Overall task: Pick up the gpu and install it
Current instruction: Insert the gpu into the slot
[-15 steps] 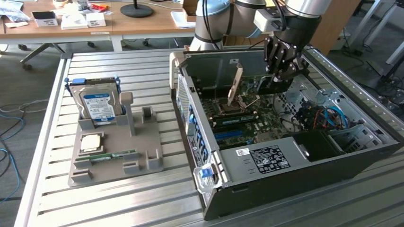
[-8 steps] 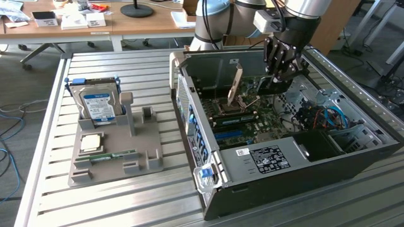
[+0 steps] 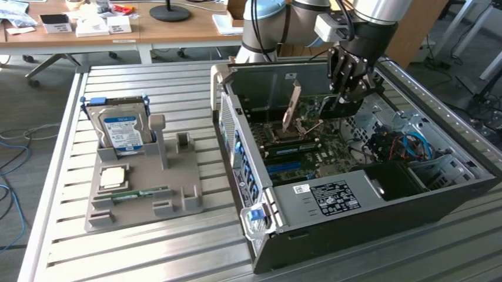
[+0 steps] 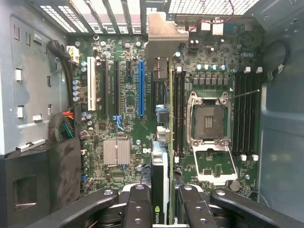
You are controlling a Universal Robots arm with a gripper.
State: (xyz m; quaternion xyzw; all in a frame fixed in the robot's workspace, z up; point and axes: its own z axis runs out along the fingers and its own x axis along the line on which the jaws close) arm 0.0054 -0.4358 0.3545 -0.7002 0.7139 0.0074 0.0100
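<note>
My gripper (image 3: pixel 346 97) reaches down into the open computer case (image 3: pixel 345 200), shut on the gpu (image 3: pixel 323 109). In the wrist view the gpu (image 4: pixel 161 161) runs edge-on away from my gripper (image 4: pixel 160 202), a dark thin card with a green logo between the fingers (image 4: pixel 137 204). Its silver end bracket (image 4: pixel 164 38) is held short of the case's rear slot openings. The card stands upright over the green motherboard (image 4: pixel 123 128), beside the long blue slot (image 4: pixel 141 88). I cannot tell whether its edge touches a slot.
Outside the case, at the exterior view's left, a grey holder (image 3: pixel 184 197) carries a hard drive (image 3: pixel 124 126), a processor chip (image 3: pixel 114 176) and a RAM stick (image 3: pixel 141 192). Inside are an open processor socket (image 4: pixel 209 123), cable bundles (image 3: pixel 404 144) and the case walls close around.
</note>
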